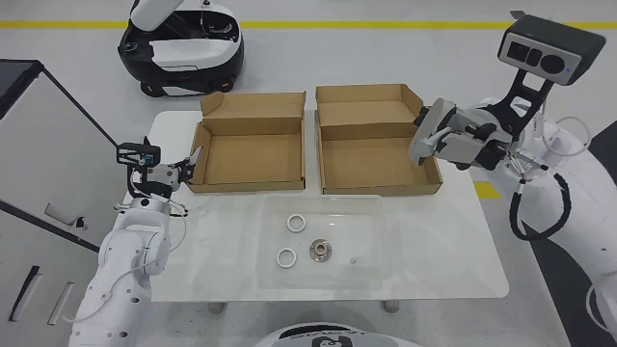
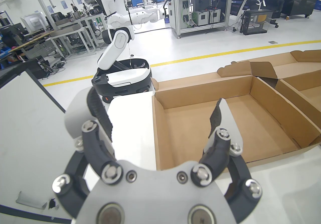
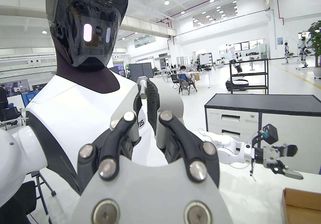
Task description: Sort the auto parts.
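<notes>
Now: right end effector (image 3: 146,99) clamps a bolt (image 3: 142,87) over the right rim of the upper-right cardboard box (image 1: 376,164). Released here, it might fall outside. Left end effector (image 2: 160,115) gapes, empty.

Pads (image 3: 152,102) of right end effector (image 3: 145,95) hiding most of bolt (image 3: 142,84), only head and short shank showing. Small white piece (image 1: 354,259) on bench (image 1: 434,251) appearing too tiny to identify. Right wrist view's edge cutting off left box.

Two open cardboard boxes (image 1: 253,154) (image 1: 378,159), two white rings (image 1: 297,222) (image 1: 286,257), one flanged metal part (image 1: 319,249), one small white piece (image 1: 354,259), one bolt (image 3: 142,87).
</notes>
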